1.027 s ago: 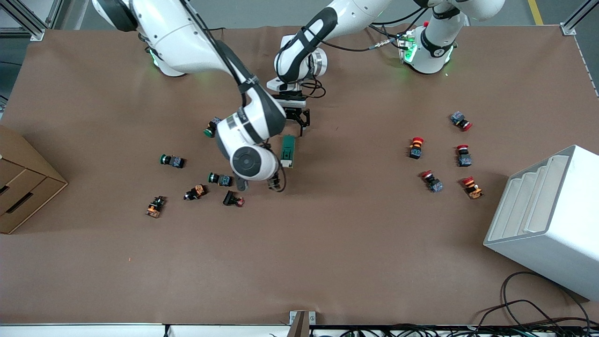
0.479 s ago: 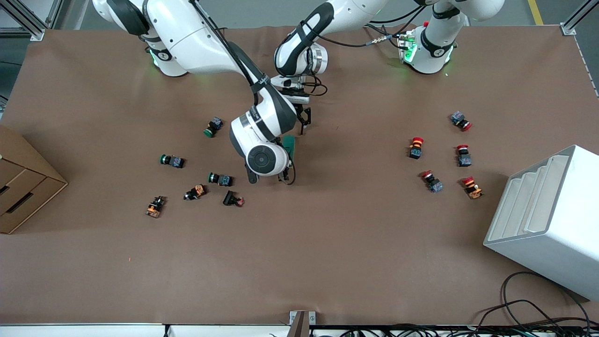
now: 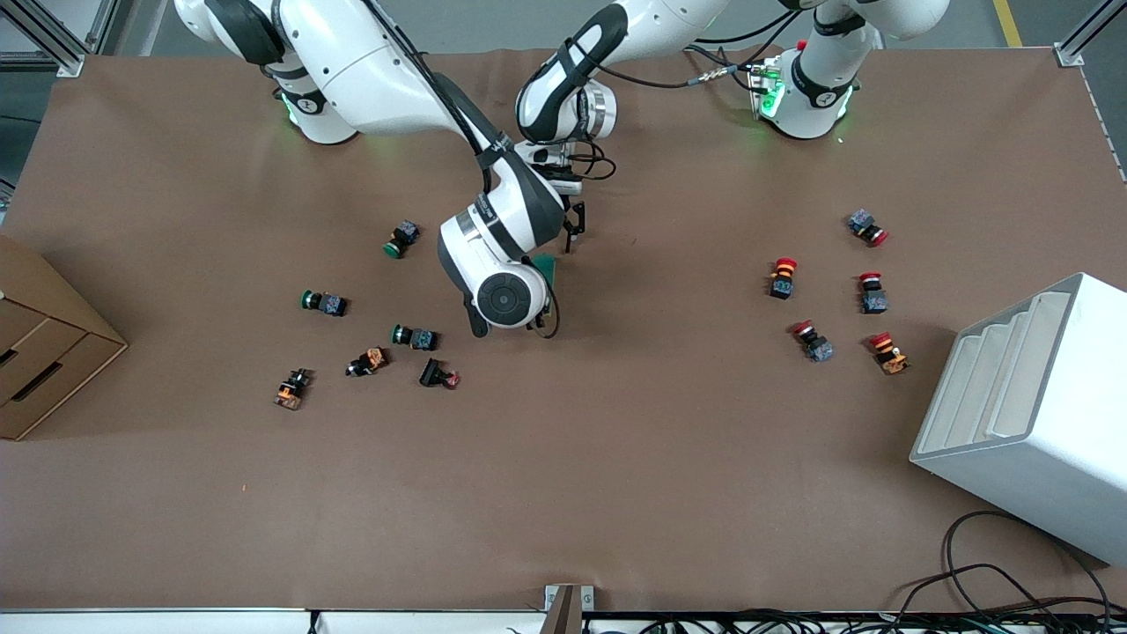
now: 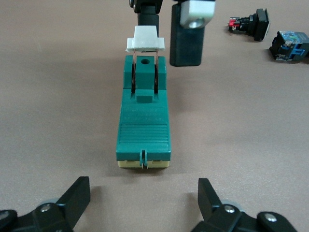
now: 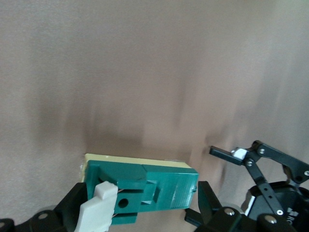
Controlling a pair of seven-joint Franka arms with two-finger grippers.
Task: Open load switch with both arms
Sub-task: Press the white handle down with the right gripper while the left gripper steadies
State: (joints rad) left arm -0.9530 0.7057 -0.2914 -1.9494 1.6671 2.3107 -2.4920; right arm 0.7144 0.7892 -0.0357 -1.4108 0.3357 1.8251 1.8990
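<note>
The load switch (image 4: 143,128) lies flat mid-counter (image 3: 616,458), mostly under the right arm's wrist. The right end effector (image 5: 140,212) straddles its white toggle (image 4: 145,39) end, fingers spread (not touching). The left end effector (image 4: 144,199) gapes just beside the opposite end.

You will find no legible text, label, brand, number or sign in any view, except white letters starting "RO" on the left gripper's black body. The load switch (image 4: 143,126) carries only moulded ridges and no lettering. The push-buttons (image 3: 783,276) show no readable marking. The right arm (image 3: 506,189) bears a small dark mark on its wrist band, but you cannot read it.
</note>
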